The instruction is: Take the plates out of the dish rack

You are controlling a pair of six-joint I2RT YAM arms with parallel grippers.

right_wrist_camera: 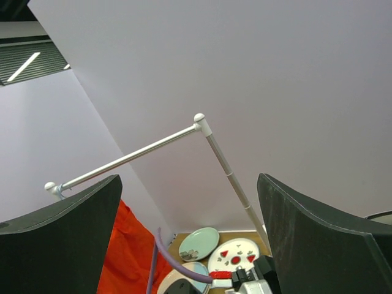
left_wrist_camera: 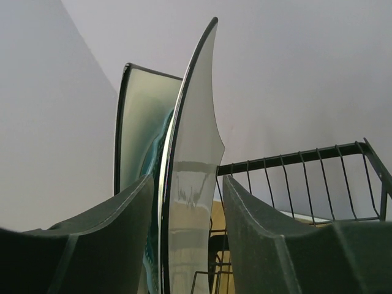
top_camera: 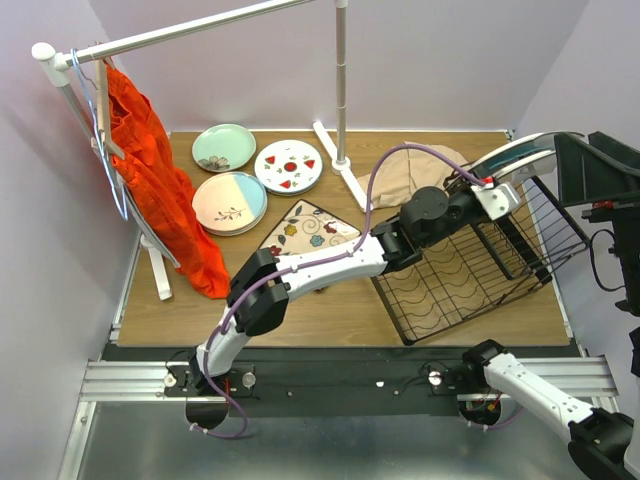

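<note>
Plates [top_camera: 520,152] standing in the dish rack [top_camera: 460,285] await unloading: the left tool [left_wrist_camera: 187,184] straddles the white plate [left_wrist_camera: 193,122], jaws apart, so closing and lifting come next, while the right tool [right_wrist_camera: 188,177] hangs wide, empty.

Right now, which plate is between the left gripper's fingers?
The dark-rimmed plate standing upright in the dish rack; the left gripper straddles its edge, while the teal plate stands next to it.
</note>
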